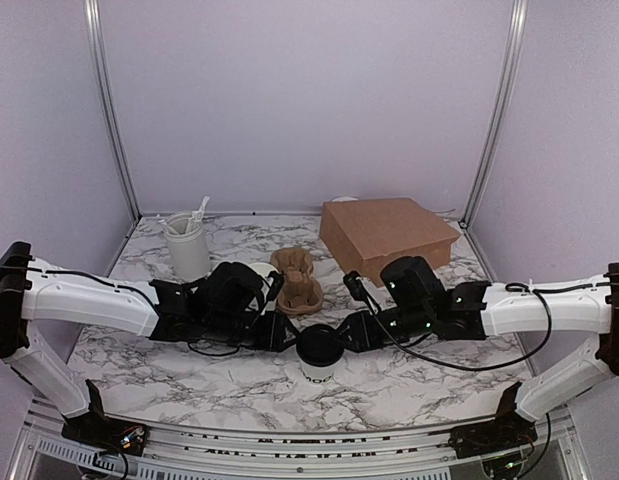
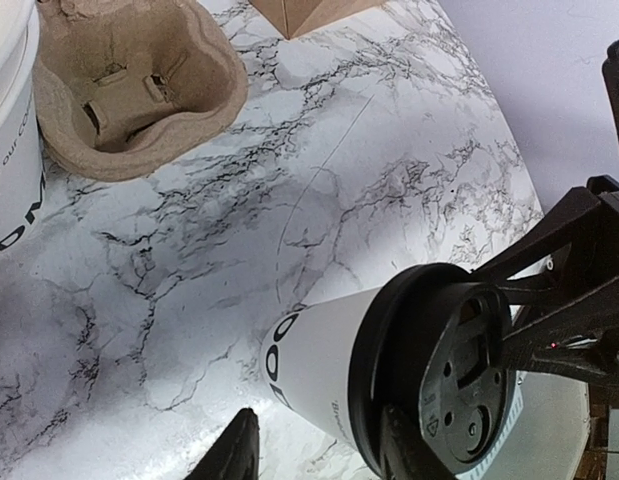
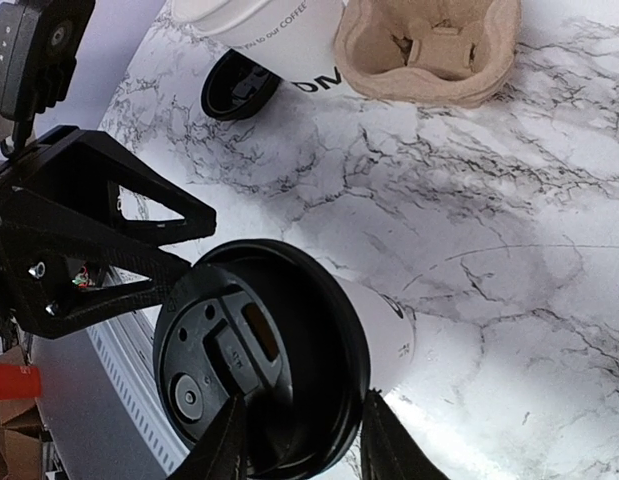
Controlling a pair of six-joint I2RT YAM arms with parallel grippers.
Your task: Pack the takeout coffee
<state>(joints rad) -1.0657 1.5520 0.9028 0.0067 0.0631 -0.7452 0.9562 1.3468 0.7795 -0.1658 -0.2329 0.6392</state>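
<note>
Overhead and wrist views of the marble table point(image 1: 139, 372). The coffee cup point(image 1: 319, 352), white with a black lid and dark lettering low on its side, stood upright on the table near its front edge. It was midway between the two arms and just in front of the brown cup carrier point(image 1: 297, 280), without touching it. The left gripper point(image 1: 287, 335) reached the cup from its left and the right gripper point(image 1: 354, 330) from its right, so that the two faced each other across the lid. In the left wrist view the left fingers point(image 2: 234, 455) were spread apart, with the cup's body just beyond their tips. In the right wrist view the right fingers point(image 3: 232, 440) were likewise spread, their tips at the near rim of the lid. Whether either pair pressed on the cup could not be told. A second white cup point(image 3: 274, 30) with printed lettering stood uncovered beside the carrier, behind the left arm, with a loose black lid point(image 3: 237, 88) lying next to it. Farther back stood a white tumbler point(image 1: 187, 250) holding white cutlery on the left, and a brown cardboard box point(image 1: 389, 232) on the right.
</note>
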